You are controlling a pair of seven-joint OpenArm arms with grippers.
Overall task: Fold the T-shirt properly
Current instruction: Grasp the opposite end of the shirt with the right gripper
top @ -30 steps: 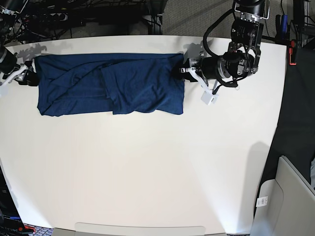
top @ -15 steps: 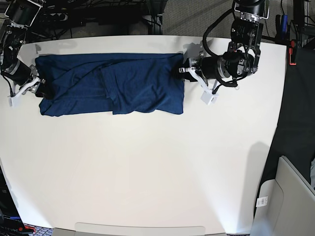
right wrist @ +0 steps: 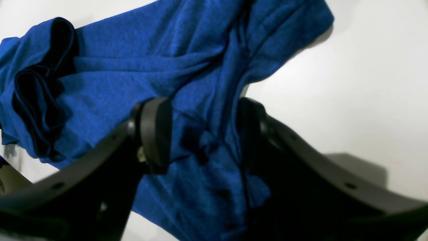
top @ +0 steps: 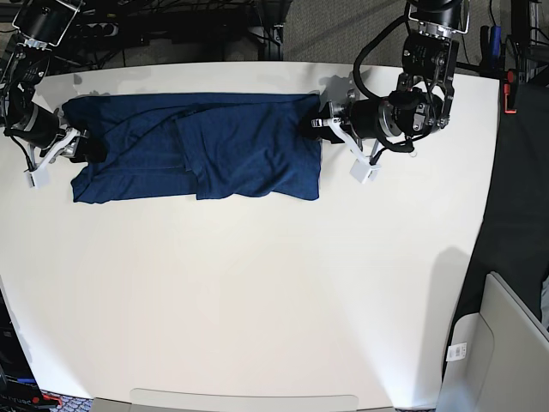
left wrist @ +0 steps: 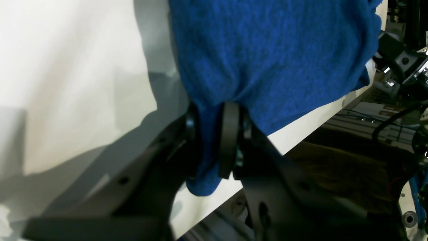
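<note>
Cloth is pinched at one end only. The T-shirt (top: 193, 146) lies as a long band across the far part of the table (top: 257, 292), sleeves already laid inward. Its hem end is clamped between the narrowed jaws of the left gripper (left wrist: 214, 140), a small tuck of knit being seen bunched between them in the left wrist view. The right gripper (right wrist: 200, 134) is spread wide over the rumpled collar end, its fingers (right wrist: 155, 134) straddling folds but closed on nothing.

Several failures may be expected. If the left end is lifted before the other end is gripped, the band could be dragged along the table and the tucked sleeves pulled out. Only the top layer may be caught by the right gripper, since the folds there are loose and stacked, so the fold would come out uneven. The thin pinch on the left could also slip.

No containers are seen in these views.
</note>
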